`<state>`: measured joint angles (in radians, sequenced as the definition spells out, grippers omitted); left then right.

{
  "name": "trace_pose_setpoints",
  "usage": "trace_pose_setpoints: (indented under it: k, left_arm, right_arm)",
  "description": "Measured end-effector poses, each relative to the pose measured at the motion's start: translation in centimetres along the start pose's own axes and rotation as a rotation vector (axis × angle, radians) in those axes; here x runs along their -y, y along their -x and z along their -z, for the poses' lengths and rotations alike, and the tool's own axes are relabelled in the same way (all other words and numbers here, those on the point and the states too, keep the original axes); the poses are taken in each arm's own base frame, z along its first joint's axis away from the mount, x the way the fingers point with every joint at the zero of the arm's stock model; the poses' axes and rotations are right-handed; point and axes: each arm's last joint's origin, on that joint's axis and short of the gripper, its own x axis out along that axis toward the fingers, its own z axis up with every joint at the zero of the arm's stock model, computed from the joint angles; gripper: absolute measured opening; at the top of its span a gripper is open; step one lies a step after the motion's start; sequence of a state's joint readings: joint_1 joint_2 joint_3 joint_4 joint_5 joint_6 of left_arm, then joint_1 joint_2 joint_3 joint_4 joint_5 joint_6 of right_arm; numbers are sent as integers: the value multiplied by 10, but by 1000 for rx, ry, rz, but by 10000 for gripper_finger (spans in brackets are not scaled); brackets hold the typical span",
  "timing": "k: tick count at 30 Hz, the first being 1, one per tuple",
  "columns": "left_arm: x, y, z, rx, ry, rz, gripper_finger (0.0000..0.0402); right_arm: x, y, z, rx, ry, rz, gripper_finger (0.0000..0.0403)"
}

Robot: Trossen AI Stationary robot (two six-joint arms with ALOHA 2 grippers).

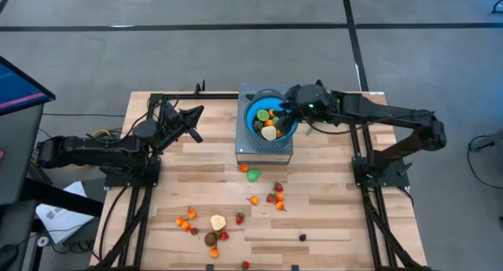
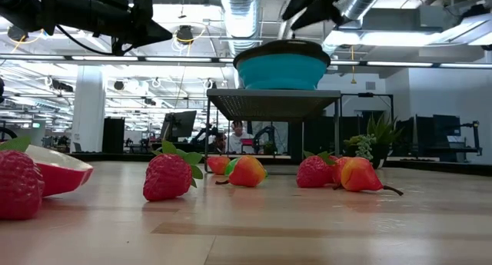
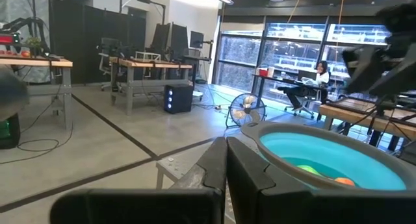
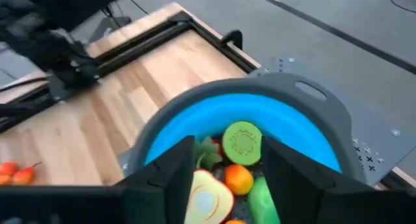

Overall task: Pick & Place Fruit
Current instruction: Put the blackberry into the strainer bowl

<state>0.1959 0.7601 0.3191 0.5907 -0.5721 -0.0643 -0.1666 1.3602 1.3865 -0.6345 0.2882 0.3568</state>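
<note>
Strawberries [image 2: 167, 177] nearest on table [image 1: 330, 216]. Right end effector [image 4: 227, 165] over blue bowl [image 1: 271, 118], partly open, empty. Risk: clipping bowl rim on withdrawal, tipping fruit out.

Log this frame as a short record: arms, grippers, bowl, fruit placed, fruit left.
right gripper: open, over the bowl, holding nothing visible
left gripper: shut, raised left of the bowl, empty
bowl: blue, on a grey stand at the table's back middle
fruit in bowl: several, among them a kiwi slice, an orange piece and a pale apple slice
fruit left: scattered on the table in front of the stand, including strawberries
</note>
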Motion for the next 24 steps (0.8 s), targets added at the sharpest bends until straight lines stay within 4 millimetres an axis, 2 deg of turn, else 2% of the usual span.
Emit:
trace_pose_setpoints:
  k: [8,14,19,24]
  left_arm:
    - [0,0,0,1,1,1,2]
    - [0,0,0,2,1,1,2]
    - [0,0,0,2,1,-1,2]
    - [0,0,0,2,1,-1,2]
  right_arm:
    - [-10,32,11,-40,-8,-50,73]
    - [-18,39,25,-131,-15,-26,10]
    - [-27,45,33,-171,-78,-45,12]
    - [-31,63,36,-140,-54,-67,15]
